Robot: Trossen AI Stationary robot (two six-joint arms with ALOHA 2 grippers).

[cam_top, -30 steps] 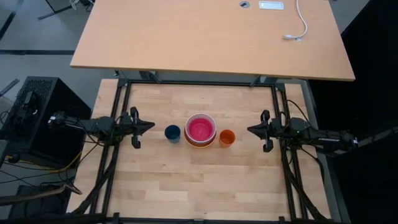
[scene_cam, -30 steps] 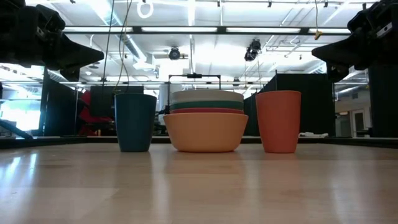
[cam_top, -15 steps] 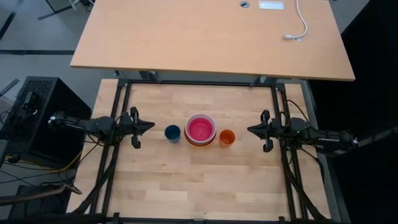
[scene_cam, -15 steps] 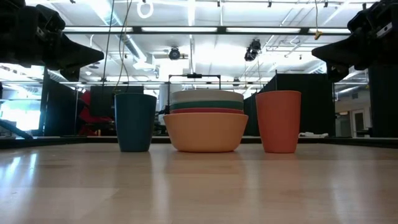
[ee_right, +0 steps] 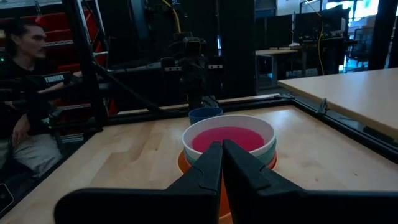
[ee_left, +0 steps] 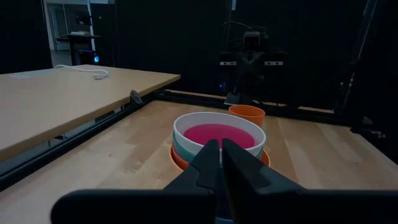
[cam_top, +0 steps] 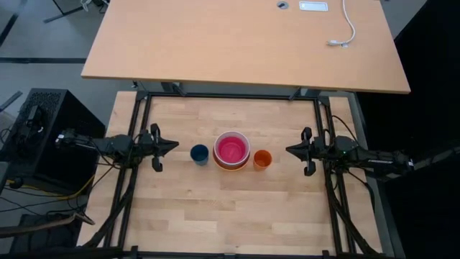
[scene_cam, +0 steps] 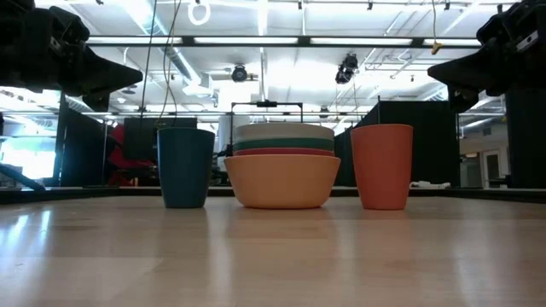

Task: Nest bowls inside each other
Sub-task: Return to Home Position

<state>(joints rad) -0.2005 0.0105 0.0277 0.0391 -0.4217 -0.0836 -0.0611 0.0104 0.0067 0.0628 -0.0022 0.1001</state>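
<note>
The bowls (cam_top: 232,151) stand nested in one stack at the table's middle: in the low view an orange bowl (scene_cam: 281,180) sits on the table, with red, teal green and white rims above it. The magenta-pink bowl (ee_left: 219,134) lies innermost. My left gripper (cam_top: 175,145) hovers shut above the table's left side, pointing level at the stack. My right gripper (cam_top: 289,150) hovers shut at the right side, facing it. Neither touches anything.
A small dark blue cup (cam_top: 199,153) stands just left of the stack and a small orange cup (cam_top: 262,159) just right of it. A larger desk (cam_top: 244,39) with a white cable lies beyond the far edge. A person (ee_right: 28,106) sits beyond the table's left side.
</note>
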